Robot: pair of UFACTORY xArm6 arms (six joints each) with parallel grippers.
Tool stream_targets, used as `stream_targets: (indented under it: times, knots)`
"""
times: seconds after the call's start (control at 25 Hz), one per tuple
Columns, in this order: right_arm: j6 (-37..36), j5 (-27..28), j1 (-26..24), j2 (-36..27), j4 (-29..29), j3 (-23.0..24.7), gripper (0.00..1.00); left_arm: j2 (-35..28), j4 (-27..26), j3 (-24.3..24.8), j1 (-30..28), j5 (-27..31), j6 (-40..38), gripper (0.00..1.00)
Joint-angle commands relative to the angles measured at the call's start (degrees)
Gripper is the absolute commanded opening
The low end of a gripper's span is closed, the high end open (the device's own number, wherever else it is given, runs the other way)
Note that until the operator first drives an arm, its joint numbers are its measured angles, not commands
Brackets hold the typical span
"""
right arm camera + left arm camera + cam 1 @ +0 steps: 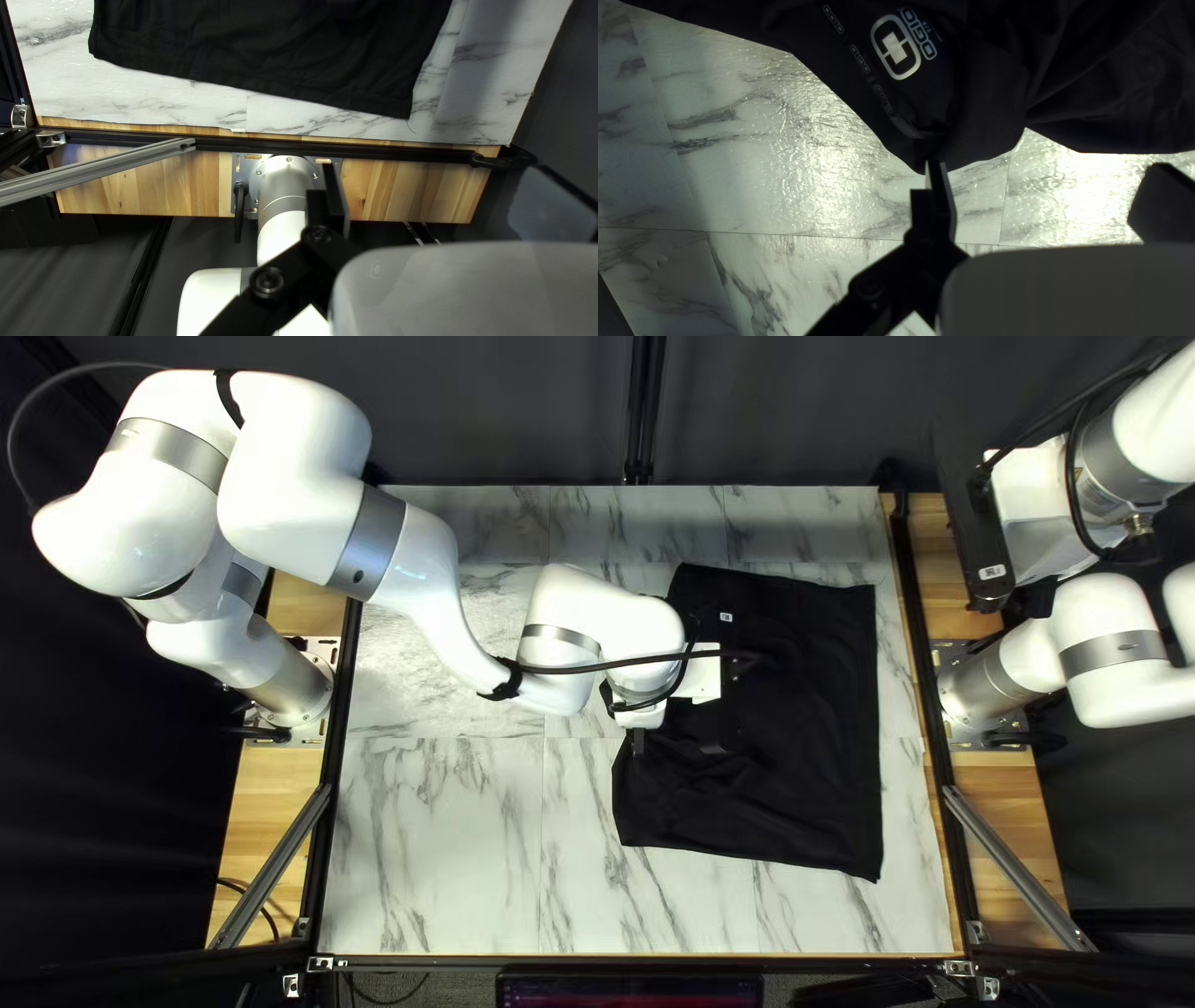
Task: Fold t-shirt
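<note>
The black t-shirt (809, 722) lies spread right of the table's middle in the top left view, partly hidden by my left arm. My left gripper (676, 744) is over its left edge, open. In the left wrist view my left gripper (1047, 167) has one fingertip at the rim of the rumpled shirt (990, 93), beside a part with a pale emblem; whether they touch, I cannot tell. My right gripper (974, 541) is raised beyond the table's right edge. In the right wrist view my right gripper (436, 171) stands open, away from the shirt's straight edge (280, 68), holding nothing.
The marble-patterned tabletop (436, 834) shows left of the shirt and in front of it. Dark frame rails (915, 622) run along both sides, with slanted metal struts (1015, 865) near the front corners. My right arm's base (289, 180) stands on a wooden strip.
</note>
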Motion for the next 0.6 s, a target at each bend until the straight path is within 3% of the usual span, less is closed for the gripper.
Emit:
stream_targets:
  times: [0.04,0.28,0.6]
  knots:
    - [0.00,0.00,0.00,0.00,0.00,0.00,1.00,-1.78,-1.33,6.44,0.87,-9.71,4.38,1.00]
    - [0.00,0.00,0.00,0.00,0.00,0.00,1.00,-2.21,-2.67,10.80,-0.10,-16.20,10.04,1.00]
    - [0.00,0.00,0.00,0.00,0.00,0.00,1.00,1.10,-1.80,9.77,0.94,-16.55,13.80,1.00]
